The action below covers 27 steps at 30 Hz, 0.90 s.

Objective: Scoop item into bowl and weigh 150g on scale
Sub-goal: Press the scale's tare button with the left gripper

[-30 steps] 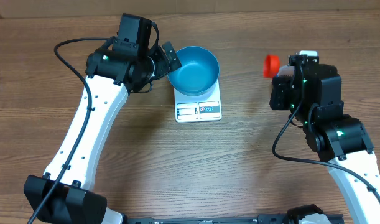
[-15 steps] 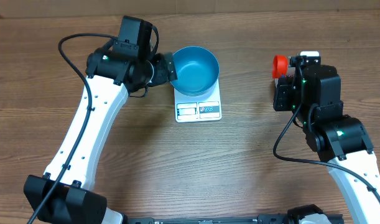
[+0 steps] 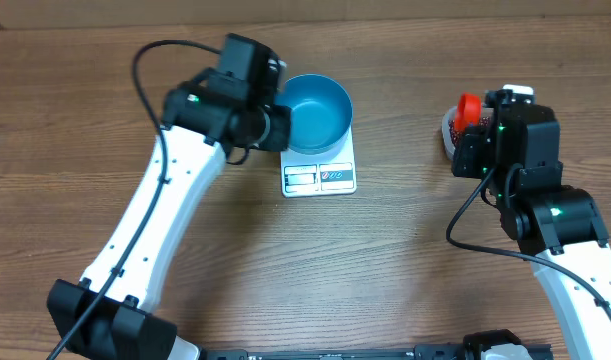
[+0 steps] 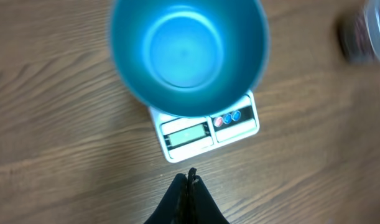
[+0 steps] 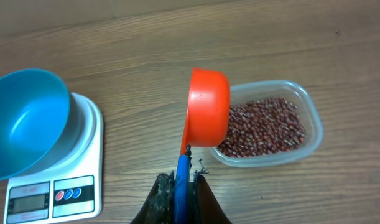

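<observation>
The empty blue bowl point(image 3: 320, 108) point(image 4: 188, 53) stands on the white scale point(image 3: 319, 178) point(image 4: 205, 130). My left gripper point(image 4: 191, 177) is shut on nothing and hovers by the bowl's left rim point(image 3: 277, 128). In the right wrist view my right gripper point(image 5: 183, 182) is shut on the blue handle of an orange-red scoop point(image 5: 208, 115). The scoop is turned on its side over the left end of the clear tub point(image 5: 311, 127). That tub holds the item, red-brown beans point(image 5: 267, 127). In the overhead view the scoop point(image 3: 469, 105) shows at the tub's edge point(image 3: 448, 127), and the wrist hides the fingers.
Bare wooden table lies in front of the scale and between the two arms. The right arm's body point(image 3: 545, 215) rises from the near right edge, and the left arm point(image 3: 155, 230) slants from the near left.
The left gripper has shut from wide open and shifted right along the bowl's left side. The right arm has carried the scoop to the right, over the tub.
</observation>
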Tool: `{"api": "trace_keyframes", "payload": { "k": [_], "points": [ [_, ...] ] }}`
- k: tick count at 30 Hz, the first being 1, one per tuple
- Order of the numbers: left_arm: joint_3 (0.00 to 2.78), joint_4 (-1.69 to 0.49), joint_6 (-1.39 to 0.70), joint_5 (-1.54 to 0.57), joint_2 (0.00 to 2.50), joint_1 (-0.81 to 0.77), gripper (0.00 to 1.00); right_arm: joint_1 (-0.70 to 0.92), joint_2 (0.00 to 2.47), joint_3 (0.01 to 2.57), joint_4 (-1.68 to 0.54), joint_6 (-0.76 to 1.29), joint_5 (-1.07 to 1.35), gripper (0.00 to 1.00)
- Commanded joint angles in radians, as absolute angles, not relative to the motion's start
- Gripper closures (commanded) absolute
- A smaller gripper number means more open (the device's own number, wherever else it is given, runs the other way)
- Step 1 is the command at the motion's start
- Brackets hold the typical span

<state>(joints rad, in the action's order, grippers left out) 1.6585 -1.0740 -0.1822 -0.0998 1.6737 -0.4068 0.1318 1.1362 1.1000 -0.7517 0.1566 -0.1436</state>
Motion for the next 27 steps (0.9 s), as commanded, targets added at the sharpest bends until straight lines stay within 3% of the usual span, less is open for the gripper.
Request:
{"api": "trace_keyframes", "payload": {
  "k": [1, 6, 27],
  "points": [
    [1.671, -1.069, -0.013, -0.059, 1.647, -0.475, 0.96, 0.116, 1.126, 1.127, -0.752, 0.187, -0.157, 0.96],
    [1.671, -1.047, 0.133, -0.058, 1.648, -0.566, 0.96, 0.116, 1.126, 1.127, -0.754, 0.187, -0.157, 0.96],
    [1.576, -0.885, 0.075, 0.150, 1.908, -0.673, 0.96, 0.116, 1.145, 1.127, -0.754, 0.186, -0.157, 0.96]
  ]
}}
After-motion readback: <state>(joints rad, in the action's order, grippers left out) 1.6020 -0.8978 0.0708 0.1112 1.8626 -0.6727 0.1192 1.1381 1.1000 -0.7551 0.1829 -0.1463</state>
